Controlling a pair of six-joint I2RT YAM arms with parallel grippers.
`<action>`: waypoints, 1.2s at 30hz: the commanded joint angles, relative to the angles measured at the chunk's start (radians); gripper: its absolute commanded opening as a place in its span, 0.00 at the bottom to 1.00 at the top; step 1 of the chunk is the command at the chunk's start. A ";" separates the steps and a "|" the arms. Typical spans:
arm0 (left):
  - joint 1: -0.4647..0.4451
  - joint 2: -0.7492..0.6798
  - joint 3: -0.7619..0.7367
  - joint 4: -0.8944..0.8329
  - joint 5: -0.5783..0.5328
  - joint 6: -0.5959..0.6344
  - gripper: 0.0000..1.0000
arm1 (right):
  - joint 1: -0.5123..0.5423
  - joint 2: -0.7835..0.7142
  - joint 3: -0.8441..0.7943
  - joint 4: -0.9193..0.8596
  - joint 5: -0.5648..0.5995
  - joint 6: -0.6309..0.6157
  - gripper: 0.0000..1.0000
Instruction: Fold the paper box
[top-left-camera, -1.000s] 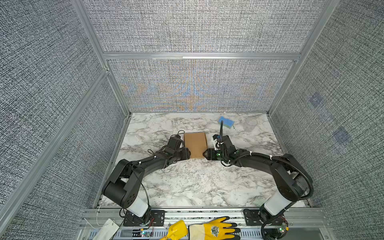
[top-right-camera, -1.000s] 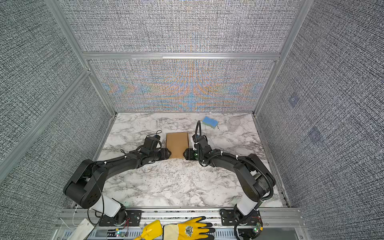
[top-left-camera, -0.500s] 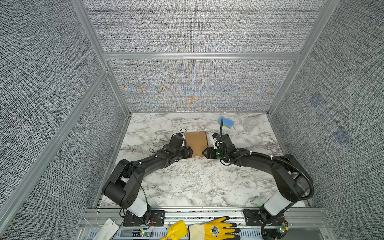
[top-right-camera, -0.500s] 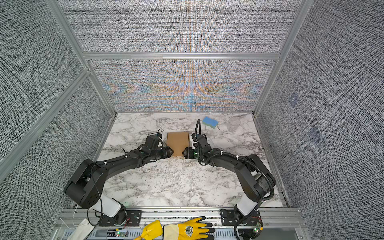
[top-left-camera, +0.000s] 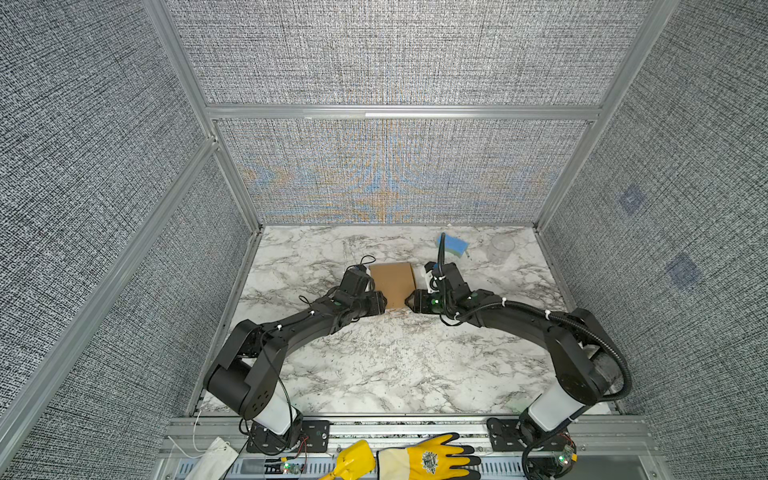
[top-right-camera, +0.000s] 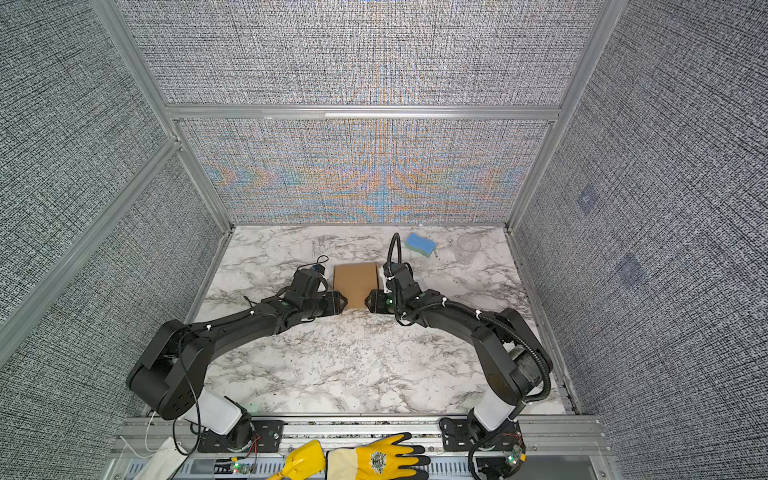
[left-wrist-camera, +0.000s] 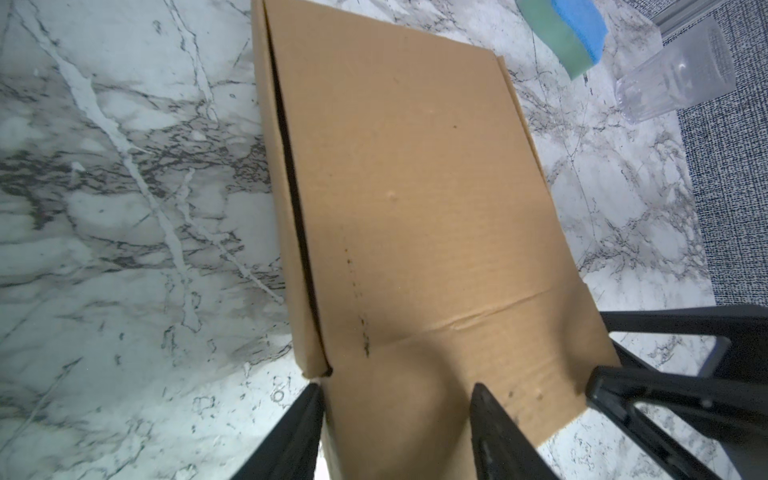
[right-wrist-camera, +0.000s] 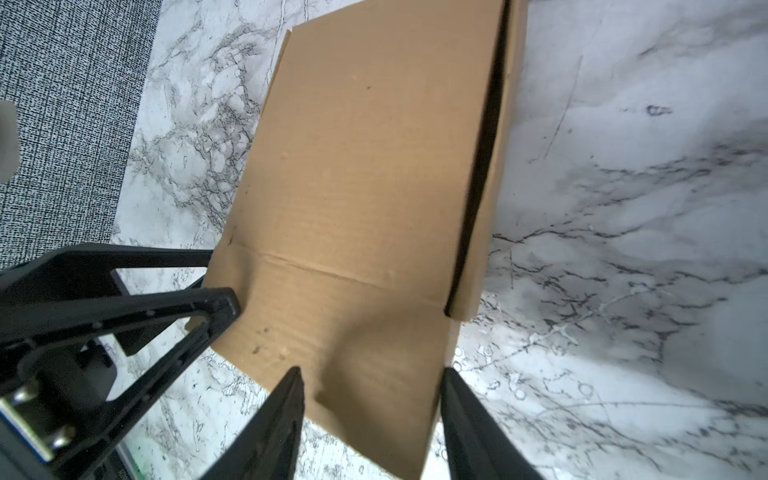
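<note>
The paper box (top-left-camera: 392, 282) sits in the middle of the marble table (top-left-camera: 374, 374), between my two arms. Its long way runs straight away from me. It is plain brown cardboard and looks nearly shut, with the lid lying flat on top. A thin dark gap (left-wrist-camera: 291, 166) shows down each long side. At the short end nearest me a flap (left-wrist-camera: 457, 374) sticks out past a crease, a bit bumpy.

That flap is what matters. It points back at both tools, one at each near corner, so neither arm is nearer. The left gripper (left-wrist-camera: 397, 415) has its fingers about half apart, with a flap corner between them. The right gripper (right-wrist-camera: 370, 399) looks the same at the other corner. I cannot tell if either one squeezes the cardboard.

I think the flap must bend at the crease next.

A blue sponge (top-left-camera: 455, 245) and a clear cup (left-wrist-camera: 677, 70) sit farther back, well apart from the box.
</note>
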 joint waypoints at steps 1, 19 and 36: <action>-0.005 0.000 0.006 0.006 0.033 0.005 0.59 | 0.003 0.008 0.012 -0.016 -0.026 0.008 0.54; -0.006 0.043 -0.019 0.032 0.030 0.013 0.58 | 0.002 0.075 -0.003 0.028 0.012 -0.055 0.42; -0.007 0.083 0.019 0.009 0.024 0.042 0.58 | -0.016 0.088 -0.026 0.107 0.023 -0.126 0.40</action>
